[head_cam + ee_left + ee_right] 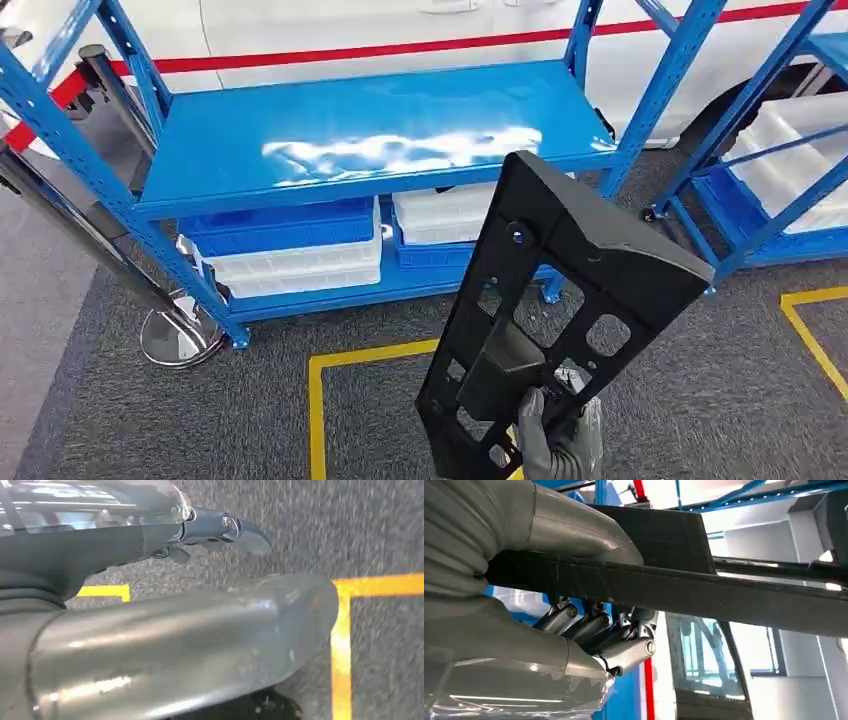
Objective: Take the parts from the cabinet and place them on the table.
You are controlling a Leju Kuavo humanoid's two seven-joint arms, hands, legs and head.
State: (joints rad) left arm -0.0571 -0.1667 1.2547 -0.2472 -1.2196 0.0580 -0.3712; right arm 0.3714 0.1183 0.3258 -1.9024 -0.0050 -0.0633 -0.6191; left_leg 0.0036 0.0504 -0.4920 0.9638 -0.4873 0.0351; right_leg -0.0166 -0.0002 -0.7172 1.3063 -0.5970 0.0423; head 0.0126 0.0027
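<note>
A: Head view. The right hand (560, 440) grips the lower end of a black part (560, 320), a long flat panel with cut-outs, tilted up over the grey carpet (200, 420) in front of the blue cabinet (370, 130). White and blue bins (290, 245) sit on the cabinet's lower shelf.

B: Left wrist view?

A: The left hand (175, 630) hangs over carpet and yellow floor tape (345, 630); one dark finger (220, 527) is stretched out with nothing in it, and the hand is released.

B: Right wrist view?

A: The thumb (574, 530) lies on one face of the part, the fingers (599, 630) curl under the other.
</note>
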